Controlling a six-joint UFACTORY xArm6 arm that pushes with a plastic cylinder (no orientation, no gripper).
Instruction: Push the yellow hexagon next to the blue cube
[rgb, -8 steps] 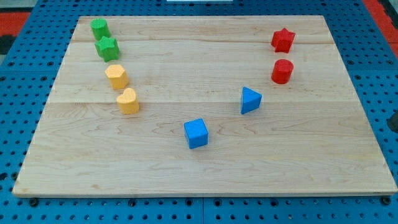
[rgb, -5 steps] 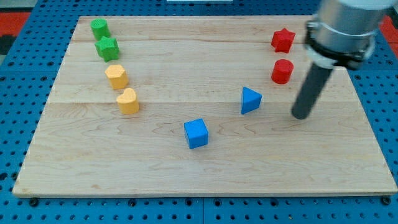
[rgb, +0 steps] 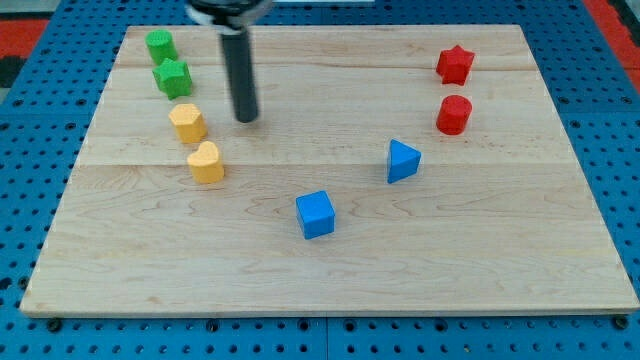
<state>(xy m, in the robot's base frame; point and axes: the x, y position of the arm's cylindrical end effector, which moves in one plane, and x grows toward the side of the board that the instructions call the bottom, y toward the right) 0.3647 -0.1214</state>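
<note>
The dark rod comes down from the view's top edge, near the left, and stands almost upright, leaning only slightly. My tip (rgb: 246, 119) rests on the bench (rgb: 330, 280) just to the view's right of the yellow hexagon (rgb: 187, 122), near it but with a strip of bare wood between them, so they are apart. There is no claw on this arm, only the plain rod, so nothing is clamped or held; the mount above the rod is cut off by the frame.

The yellow hexagon sits in the left part of the bench. Just below it, toward the view's bottom, lies a second yellow block (rgb: 206, 162) with a rounded, heart-like outline. Above the hexagon stand two green blocks: a green star-like block (rgb: 172, 77) and, closer to the top left corner, a green cylinder (rgb: 159, 45).

The blue cube (rgb: 315, 214) lies near the middle of the bench, well apart from the yellow hexagon, down and to the view's right of it. A blue triangular block (rgb: 402, 160) sits up and right of the cube. At the right side are a red star (rgb: 455, 64) and, below it, a red cylinder (rgb: 453, 114).
</note>
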